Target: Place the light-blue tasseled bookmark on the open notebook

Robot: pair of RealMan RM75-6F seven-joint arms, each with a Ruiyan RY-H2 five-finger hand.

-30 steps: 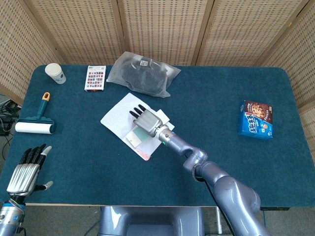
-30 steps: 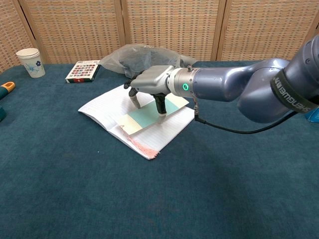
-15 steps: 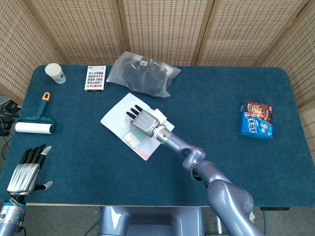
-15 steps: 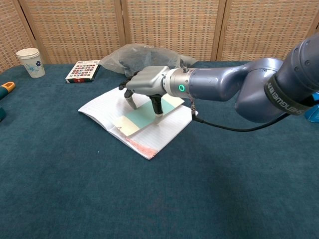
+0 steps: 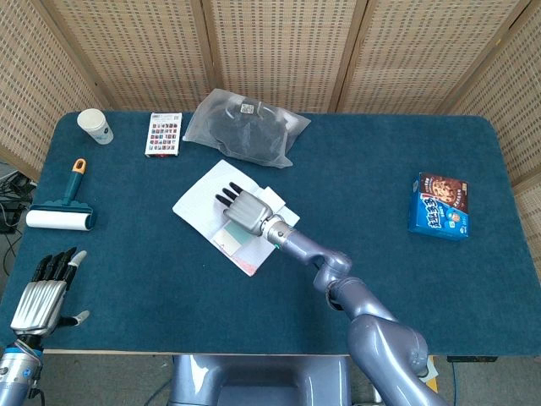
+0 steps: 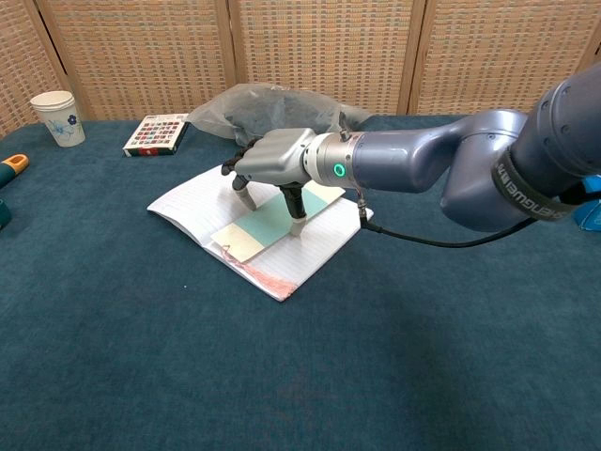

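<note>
Head view: the right hand [image 5: 243, 208] is down on the open notebook [image 5: 203, 201], the left hand [image 5: 44, 298] idle and released. Chest view: the bookmark [image 6: 268, 224] lies flat on the page; fingers still holding it by its long edges, so it is not yet released

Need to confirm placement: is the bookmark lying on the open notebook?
Yes, the bookmark lies flat on the open notebook, under the right hand.
</note>
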